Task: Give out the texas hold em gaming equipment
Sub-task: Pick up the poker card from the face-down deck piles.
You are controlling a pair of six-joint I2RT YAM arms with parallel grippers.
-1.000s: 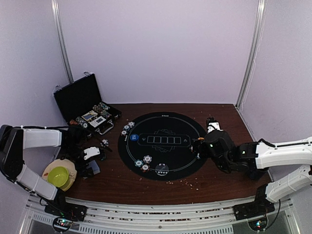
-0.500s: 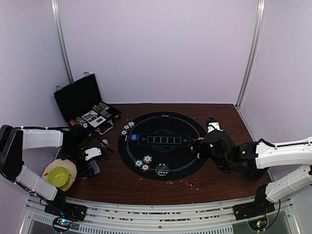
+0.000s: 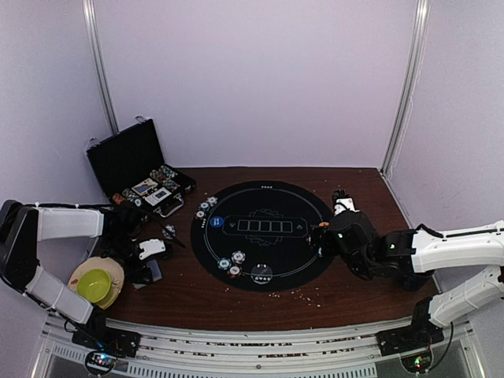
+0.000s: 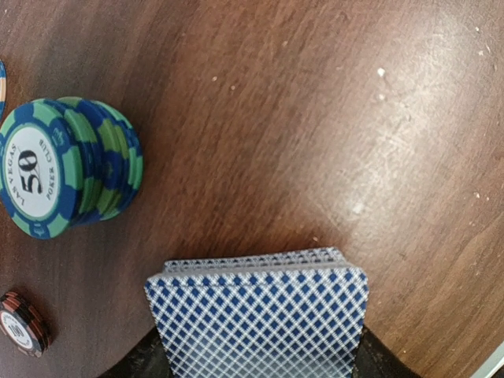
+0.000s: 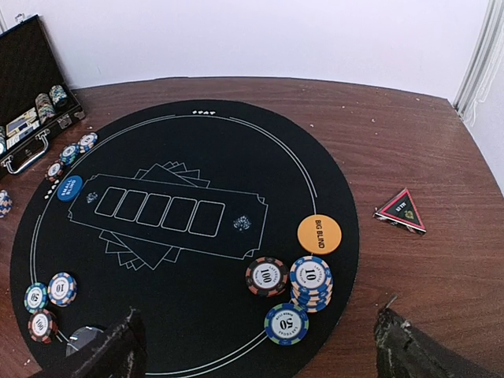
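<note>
An open black case (image 3: pixel 130 161) is seen at the far left corner of the table (image 3: pixel 189 295). Near the left edge, a yellow-green bowl (image 3: pixel 94 284) is set. Just beside it, the left gripper (image 3: pixel 150 270) is closed on a pack of playing cards (image 4: pixel 258 315). The blue criss-cross backs are shown between its dark fingers (image 4: pixel 146 364). A stack of green and blue chips (image 4: pixel 67 169) marked 50 is seen on the wood near the cards, not touching them. A round black mat (image 5: pixel 197 142) is laid in the middle of the table. An orange disc (image 5: pixel 319 234) marked BIG BLIND is placed by its right rim, with a 100 chip (image 5: pixel 266 276), a stack of 10 chips (image 5: pixel 310 282) and a 50 chip (image 5: pixel 286 323) close together just beside it. The right gripper (image 5: pixel 258 319) is held close to these chips, opened wide with nothing in it. A small red and black triangle (image 5: pixel 403 210) is seen on the wood, toward the right edge.
</note>
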